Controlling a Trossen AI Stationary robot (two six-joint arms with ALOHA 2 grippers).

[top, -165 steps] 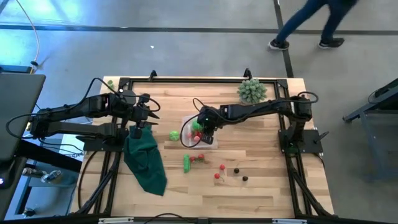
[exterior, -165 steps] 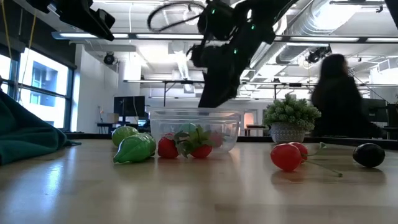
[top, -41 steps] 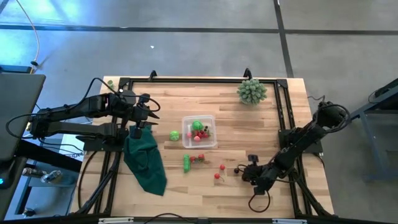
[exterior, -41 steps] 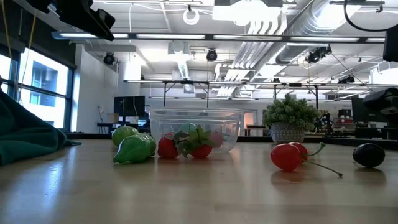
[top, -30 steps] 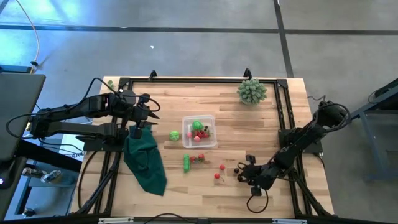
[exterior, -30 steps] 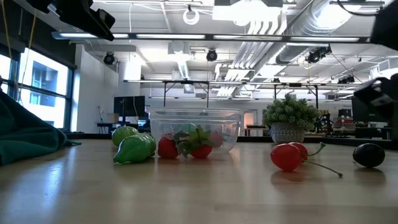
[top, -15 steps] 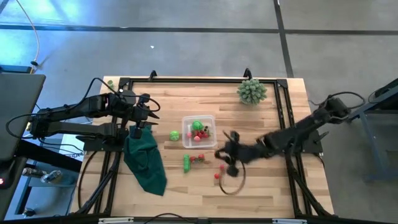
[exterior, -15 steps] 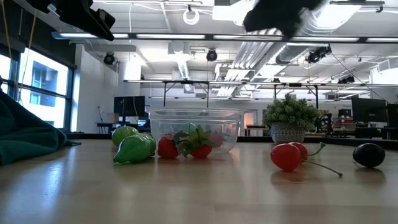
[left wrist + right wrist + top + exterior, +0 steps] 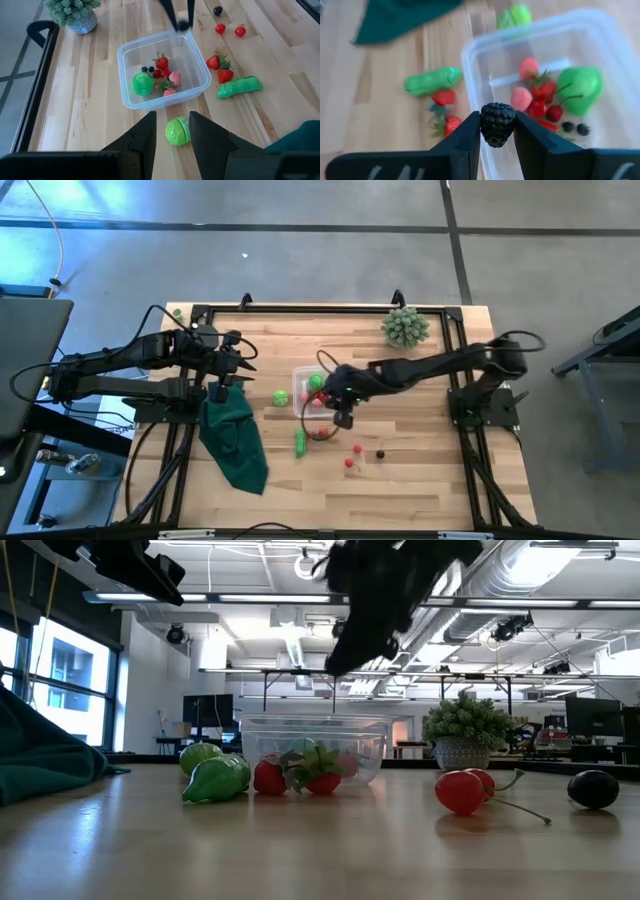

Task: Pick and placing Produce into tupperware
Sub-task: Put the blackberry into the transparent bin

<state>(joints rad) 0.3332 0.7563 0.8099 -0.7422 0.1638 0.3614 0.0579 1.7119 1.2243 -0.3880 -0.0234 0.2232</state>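
the right gripper is a dark smear in the low view — its fingers can't be made out there. in the high view it covers part of the tupperware, and the dark berry it pinches is too small to see. the green cloth runs off the low view's edge.

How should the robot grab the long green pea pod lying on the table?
Grip the pea pod across its narrow middle, coming straight down. It lies flat on the table, long and thin, so fingers close best across its short width, clear of the strawberries beside it.
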